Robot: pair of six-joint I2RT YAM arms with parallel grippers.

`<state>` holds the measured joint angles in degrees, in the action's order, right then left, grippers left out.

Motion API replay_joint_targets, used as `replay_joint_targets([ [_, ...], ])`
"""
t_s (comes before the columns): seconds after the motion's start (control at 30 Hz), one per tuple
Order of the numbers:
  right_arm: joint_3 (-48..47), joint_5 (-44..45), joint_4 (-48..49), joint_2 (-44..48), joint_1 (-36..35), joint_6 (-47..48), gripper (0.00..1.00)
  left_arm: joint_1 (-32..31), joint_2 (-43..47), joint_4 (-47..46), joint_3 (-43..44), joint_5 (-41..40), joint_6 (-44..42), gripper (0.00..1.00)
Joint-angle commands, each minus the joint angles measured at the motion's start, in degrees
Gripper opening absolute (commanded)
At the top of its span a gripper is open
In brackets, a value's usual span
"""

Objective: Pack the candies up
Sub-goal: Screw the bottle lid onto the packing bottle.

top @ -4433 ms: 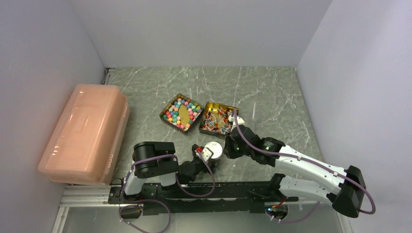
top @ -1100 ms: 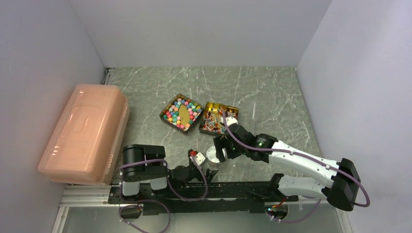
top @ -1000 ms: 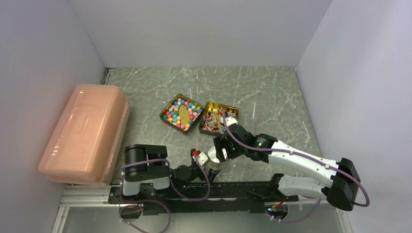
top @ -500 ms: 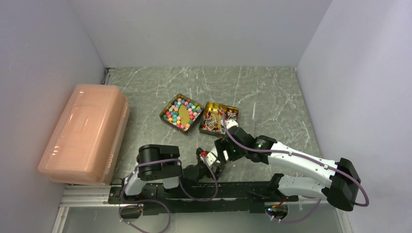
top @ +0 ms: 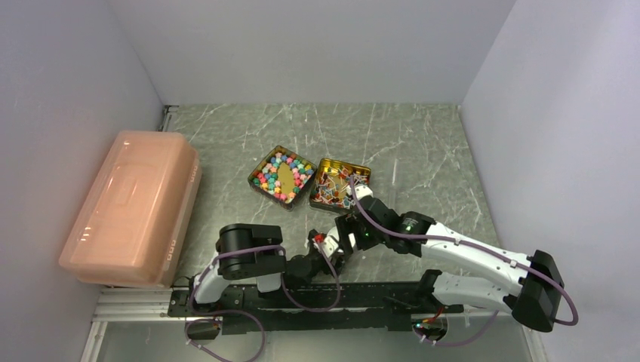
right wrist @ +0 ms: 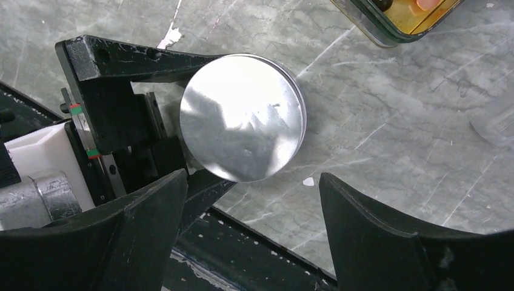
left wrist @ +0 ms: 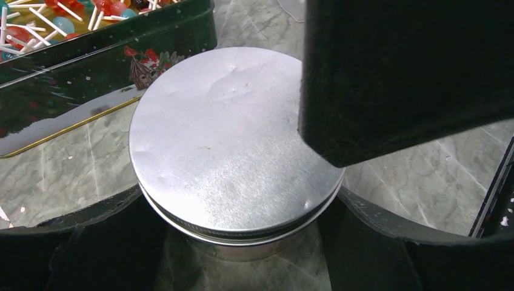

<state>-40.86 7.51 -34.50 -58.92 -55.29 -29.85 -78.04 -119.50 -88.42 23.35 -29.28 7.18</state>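
- Overhead view only: the candies (top: 284, 174) lie in two square tins side by side mid-table. Coloured lumps fill the left tin (top: 257, 173), and unwrapped lollipops fill the right tin (top: 365, 174).
- The overhead view alone also shows a closed pink box (top: 128, 204) at the left of the marble table (top: 423, 143). The marks on its side are too small to read.
- From above, both arms meet just in front of the right tin and hide what is between them.
- The wrist views show what is there — a small round jar (left wrist: 230, 151) with a plain silver lid, standing upright just beside the right tin.
- The left wrist view alone shows that tin's dark side wall with a painted birdhouse and red berries. White sticks poke from the sweets inside it.
- Left gripper (left wrist: 237, 195): one finger on each side of the jar, close under the lid's rim. Whether they press on it, I cannot tell.
- Right gripper (right wrist: 251, 200): fingers spread wide with only bare table between them — the jar is just beyond their tips.
- In the left wrist view, one right finger (left wrist: 406, 73) covers the lid's far right edge.
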Motion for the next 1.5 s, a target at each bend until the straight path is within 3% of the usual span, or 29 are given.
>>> replay_joint_targets([
  [0.0, -3.14, 0.91, -1.48, 1.22, -0.18, 0.27, 0.84, 0.61, 1.28, -6.87, -2.00, 1.85, 1.12, 0.59],
  [0.23, -7.11, -3.61, -4.30, 1.99, -0.17, 6.92, 0.83, 0.70, 12.13, -6.79, -8.46, 12.48, -0.03, 0.49],
  [0.4, -10.06, -8.60, -5.70, 2.16, -1.99, 12.79, 0.83, 2.10, 21.29, -0.11, -11.84, 26.38, 3.46, 0.46],
  [0.57, -13.03, -11.27, -6.11, 4.19, -7.40, 18.51, 0.83, 3.84, 31.21, 11.11, -12.24, 40.81, 9.52, 0.39],
  [0.73, -17.38, -13.40, -7.90, 4.70, -10.39, 23.02, 0.83, 4.04, 43.80, 25.73, -12.05, 48.21, 10.82, 0.39],
  [1.0, -24.26, -30.61, -14.03, 2.74, -10.62, 31.82, 0.83, 4.12, 65.05, 59.22, -5.28, 59.47, 5.24, 0.38],
  [1.17, -28.49, -40.76, -15.81, 1.04, -10.72, 35.78, 0.85, 4.12, 68.75, 71.18, -1.28, 64.07, 1.78, 0.37],
  [1.3, -31.20, -45.56, -18.29, -1.90, -10.72, 36.39, 0.88, 4.12, 67.47, 73.19, 0.87, 66.05, 2.76, 0.36],
  [1.47, -31.12, -44.29, -20.02, -4.42, -11.45, 34.83, 0.90, 4.12, 66.60, 76.59, 3.06, 65.04, 2.37, 0.33],
])
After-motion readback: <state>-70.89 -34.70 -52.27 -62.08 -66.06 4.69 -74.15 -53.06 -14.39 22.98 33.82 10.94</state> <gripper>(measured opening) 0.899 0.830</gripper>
